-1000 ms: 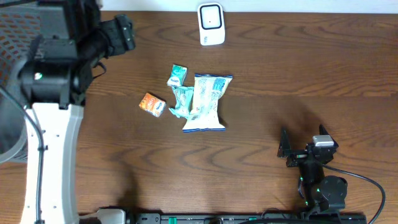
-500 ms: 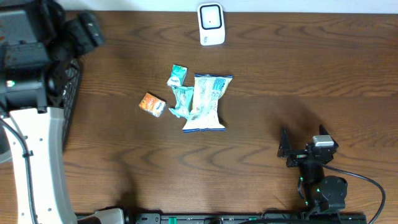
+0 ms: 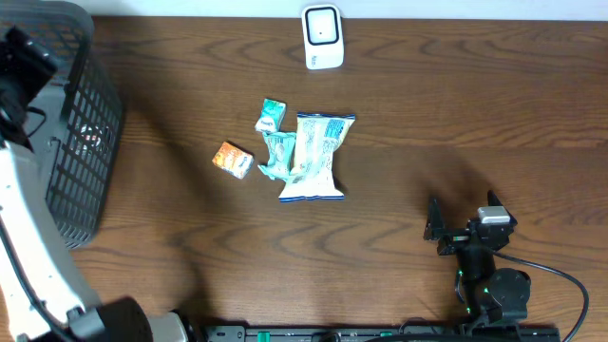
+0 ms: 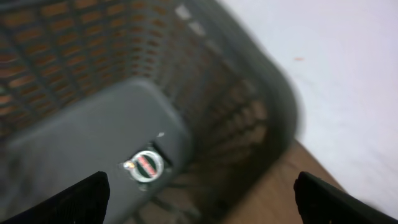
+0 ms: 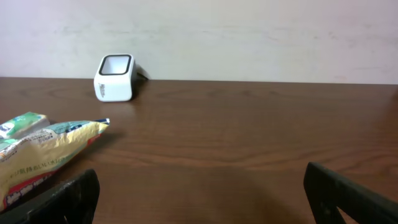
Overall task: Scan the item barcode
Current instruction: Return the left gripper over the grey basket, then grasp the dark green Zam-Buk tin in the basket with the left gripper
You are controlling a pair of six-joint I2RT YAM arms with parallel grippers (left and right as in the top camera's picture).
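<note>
Dark wood-grain table (image 3: 456, 104), plain white wall (image 5: 249, 37). Right gripper (image 5: 202, 190): fingers held wide apart, empty, aimed toward the boxy white scanner (image 3: 323, 38). Left gripper (image 4: 199, 199): fingers spread, empty, over a black mesh basket (image 3: 76, 142) far left of the scanner. A crinkled snack bag (image 3: 313, 157) is laid flat on the scanner's robot-facing side.

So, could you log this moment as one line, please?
left hand open above basket | right hand open, empty | snack bag, orange packet on table

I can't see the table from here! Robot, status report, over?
Left hand open above the basket. Right hand open, empty. Snack bag on table, untouched. Nothing blocks the scanner.
</note>
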